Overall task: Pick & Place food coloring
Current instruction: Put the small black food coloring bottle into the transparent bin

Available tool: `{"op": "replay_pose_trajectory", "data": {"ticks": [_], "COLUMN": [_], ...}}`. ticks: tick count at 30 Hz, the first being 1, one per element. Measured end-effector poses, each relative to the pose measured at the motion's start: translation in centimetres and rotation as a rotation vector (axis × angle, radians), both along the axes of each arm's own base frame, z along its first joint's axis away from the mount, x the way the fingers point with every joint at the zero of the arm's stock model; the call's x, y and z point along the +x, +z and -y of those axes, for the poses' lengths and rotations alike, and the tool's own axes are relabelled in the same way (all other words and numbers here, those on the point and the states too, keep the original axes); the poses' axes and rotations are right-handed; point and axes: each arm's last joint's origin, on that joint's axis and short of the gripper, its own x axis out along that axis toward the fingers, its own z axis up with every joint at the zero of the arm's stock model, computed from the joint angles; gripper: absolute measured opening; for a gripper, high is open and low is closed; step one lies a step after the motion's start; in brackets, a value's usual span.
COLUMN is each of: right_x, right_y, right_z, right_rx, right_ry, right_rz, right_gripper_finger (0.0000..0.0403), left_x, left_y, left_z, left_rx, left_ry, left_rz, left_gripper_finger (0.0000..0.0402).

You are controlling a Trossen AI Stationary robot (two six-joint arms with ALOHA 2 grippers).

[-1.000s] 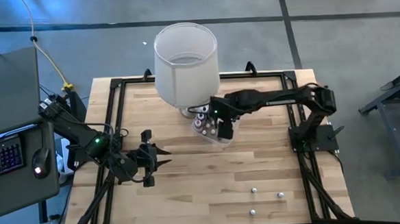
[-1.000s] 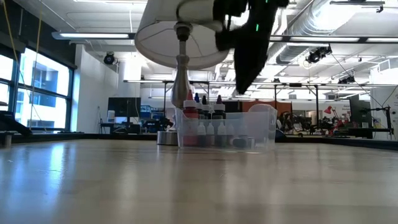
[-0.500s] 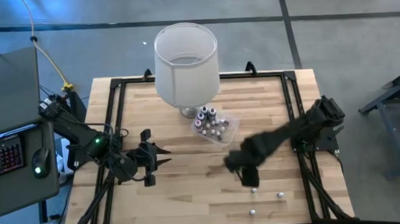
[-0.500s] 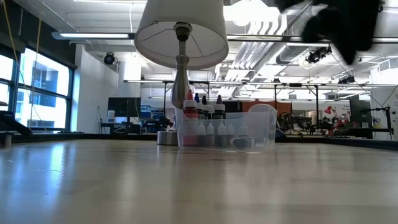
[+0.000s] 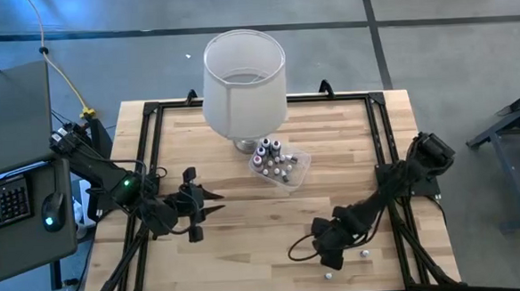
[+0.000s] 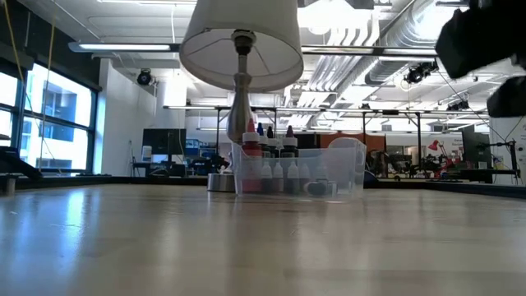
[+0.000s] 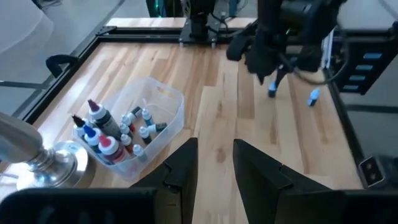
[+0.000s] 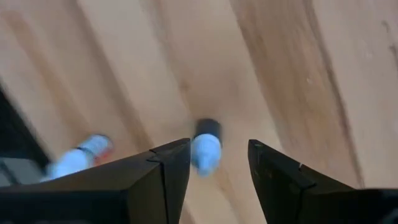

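Several food coloring bottles stand in a clear tub beside the lamp's foot; the tub also shows in the left wrist view. Loose bottles lie on the wood near the front right. My right gripper hangs open above that spot, pointing down. One white-capped bottle shows between its fingers, lower down and untouched, and another bottle lies off to one side. My left gripper stays open over the left half of the table, holding nothing.
A lamp with a big white shade stands at the far middle, its foot next to the tub. A black frame runs around the tabletop. Bare wood lies between the tub and the front edge.
My right gripper has swung from above the tub toward the table's near right corner, sinking and turning as it went. It now hangs over the loose bottles. The lampshade has shifted slightly.
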Motion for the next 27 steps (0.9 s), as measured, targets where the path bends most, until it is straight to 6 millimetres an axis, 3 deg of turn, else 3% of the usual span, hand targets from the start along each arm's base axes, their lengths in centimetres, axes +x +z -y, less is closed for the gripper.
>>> {"op": "replay_pose_trajectory", "data": {"ticks": [10, 17, 20, 27], "right_x": [-1.4, -1.0, 0.2, 5.1], "right_y": [-3.2, -3.6, -2.5, 4.7], "right_z": [1.1, 2.4, 3.3, 6.8], "right_rx": [-0.003, 0.041, 0.048, -0.132], "right_ry": [0.004, -0.022, -0.033, 0.137], "right_rz": [-0.019, -0.05, -0.064, 0.152], "right_gripper_finger": [0.0146, 0.0079, 0.0066, 0.0083], "left_x": [0.1, 0.1, 0.1, 0.1], "left_y": [0.2, 0.2, 0.2, 0.2], "left_z": [0.1, 0.1, 0.1, 0.1], "left_rx": [-0.021, -0.019, -0.018, 0.009], "left_ry": [-0.003, -0.002, -0.001, -0.009], "left_rz": [0.023, 0.024, 0.024, 0.021], "left_gripper_finger": [0.0099, 0.0099, 0.0099, 0.0099]}}
